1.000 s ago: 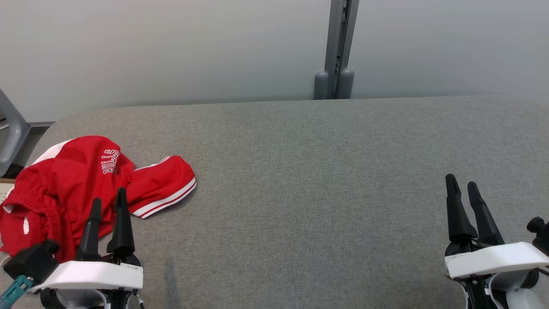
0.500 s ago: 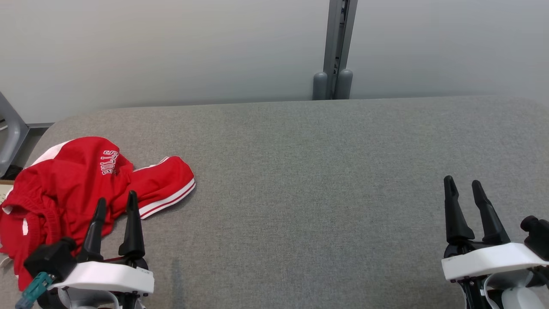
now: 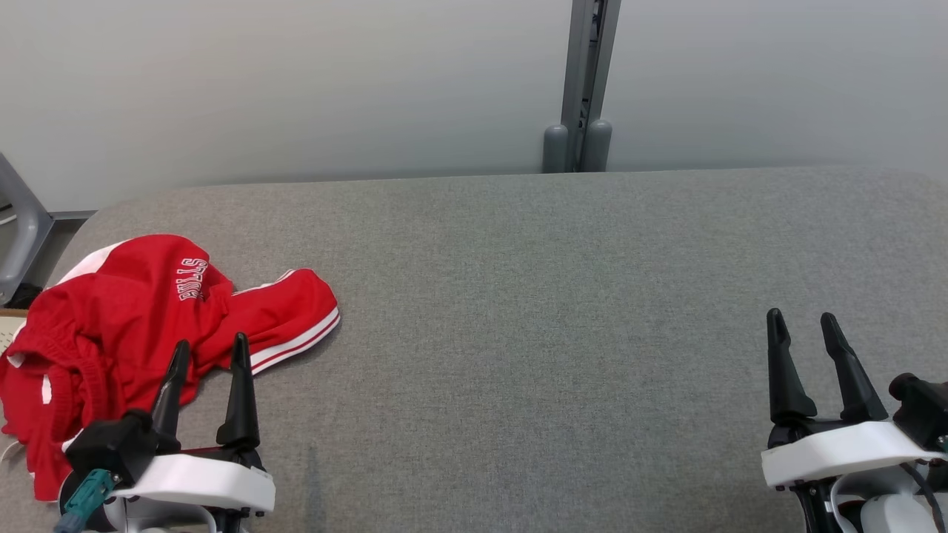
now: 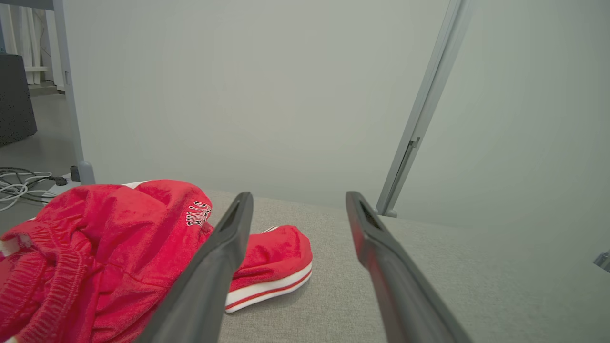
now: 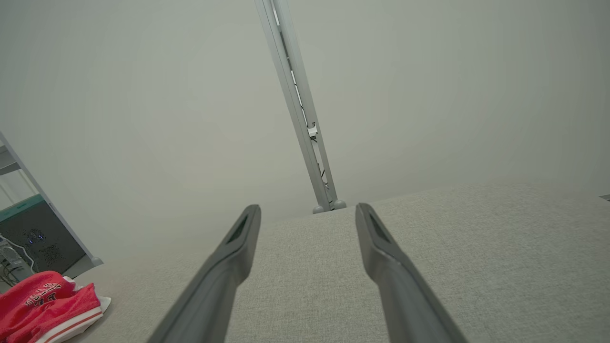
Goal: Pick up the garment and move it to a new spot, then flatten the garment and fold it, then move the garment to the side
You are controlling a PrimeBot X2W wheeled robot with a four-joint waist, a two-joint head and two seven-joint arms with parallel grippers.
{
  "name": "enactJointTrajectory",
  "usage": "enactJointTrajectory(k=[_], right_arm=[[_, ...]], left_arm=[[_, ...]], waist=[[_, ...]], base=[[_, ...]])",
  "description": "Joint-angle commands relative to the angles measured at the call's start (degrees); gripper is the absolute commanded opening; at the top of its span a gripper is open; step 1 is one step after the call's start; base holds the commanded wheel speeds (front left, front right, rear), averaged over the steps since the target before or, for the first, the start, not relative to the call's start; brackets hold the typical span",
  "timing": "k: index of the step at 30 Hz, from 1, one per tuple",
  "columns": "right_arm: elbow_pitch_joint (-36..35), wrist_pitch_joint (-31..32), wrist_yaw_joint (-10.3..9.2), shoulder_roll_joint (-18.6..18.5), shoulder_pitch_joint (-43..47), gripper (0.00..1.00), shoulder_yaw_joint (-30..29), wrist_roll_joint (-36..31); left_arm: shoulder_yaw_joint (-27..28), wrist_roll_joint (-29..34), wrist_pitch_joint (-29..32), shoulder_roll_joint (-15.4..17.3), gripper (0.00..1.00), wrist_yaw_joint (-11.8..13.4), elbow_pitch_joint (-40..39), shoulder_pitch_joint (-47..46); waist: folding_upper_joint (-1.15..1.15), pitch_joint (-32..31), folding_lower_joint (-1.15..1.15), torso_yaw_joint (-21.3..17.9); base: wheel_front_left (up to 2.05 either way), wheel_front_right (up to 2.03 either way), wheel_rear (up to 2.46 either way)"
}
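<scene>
Left hand lower, more rt vs earlier, open by crumpled garment

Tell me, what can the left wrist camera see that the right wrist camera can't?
Left wrist view: the open left gripper, white cables, and the garment up close, with its stretchy waistband. Right wrist view: the open right gripper and a dark box with tiny lights. Both: the red garment, crumpled on the grey table, and the grey post at the wall.
</scene>
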Motion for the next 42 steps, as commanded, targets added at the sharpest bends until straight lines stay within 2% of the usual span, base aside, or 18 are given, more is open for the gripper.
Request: enactJointTrajectory(k=[1, 14, 26, 42], right_arm=[[-0.1, -0.6, 0.23, -0.5, -0.9, 1.00, -0.1, -1.4], [1.6, -2.0, 0.19, -0.6, -1.1, 1.00, 0.3, -6.2], [2.1, -3.4, 0.21, -0.6, -1.3, 1.00, 0.8, -9.3], [2.5, -3.9, 0.21, -0.7, -1.4, 1.00, 1.3, -10.4]], left_arm=[[0.0, 1.5, -0.4, 0.4, 1.00, 0.3, -0.3, 0.1], [0.2, 6.9, -1.8, 0.4, 1.00, 0.9, -0.1, 0.5], [0.4, 10.3, -3.1, 0.5, 1.00, 0.5, -0.2, 0.4], [0.5, 10.6, -3.6, 0.5, 1.00, 0.3, 0.6, 0.2]], waist=[[0.00, 0.0, 0.00, 0.0], [0.00, 0.0, 0.00, 0.1], [0.00, 0.3, 0.00, 0.1], [0.00, 0.4, 0.00, 0.1]], base=[[0.00, 0.00, 0.00], [0.00, 0.00, 0.00], [0.00, 0.00, 0.00], [0.00, 0.00, 0.00]])
